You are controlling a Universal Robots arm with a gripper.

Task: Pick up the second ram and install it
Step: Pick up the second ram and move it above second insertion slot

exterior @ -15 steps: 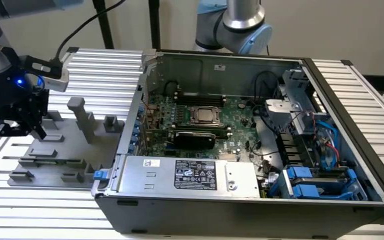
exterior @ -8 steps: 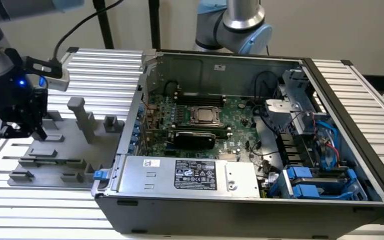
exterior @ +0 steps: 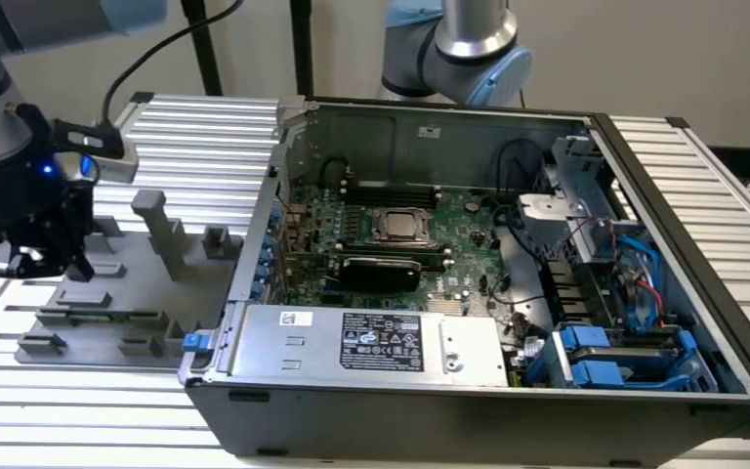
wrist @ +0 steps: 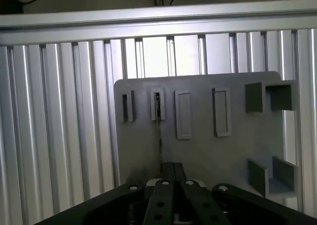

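The second ram (wrist: 159, 140) shows edge-on as a thin dark line. It stands in a slot of the grey fixture plate (wrist: 198, 155) and runs from the slot's far end towards my gripper (wrist: 173, 171). The fingers (wrist: 169, 171) are pressed together, above the plate and off to the side of the ram. The stick is not pinched between them. The neighbouring slot (wrist: 128, 107) is empty. In the exterior view my gripper (exterior: 69, 264) hangs low over the fixture plate (exterior: 114, 337), on the exterior view's left, away from the open computer case (exterior: 479, 254).
The case lies open with the motherboard (exterior: 389, 244), the CPU socket (exterior: 401, 225), cables and a power supply (exterior: 362, 342) inside. Grey upright blocks (exterior: 156, 227) rise from the fixture plate. Ribbed aluminium table rails (wrist: 54, 126) surround the plate. A second arm's base (exterior: 460, 49) stands behind the case.
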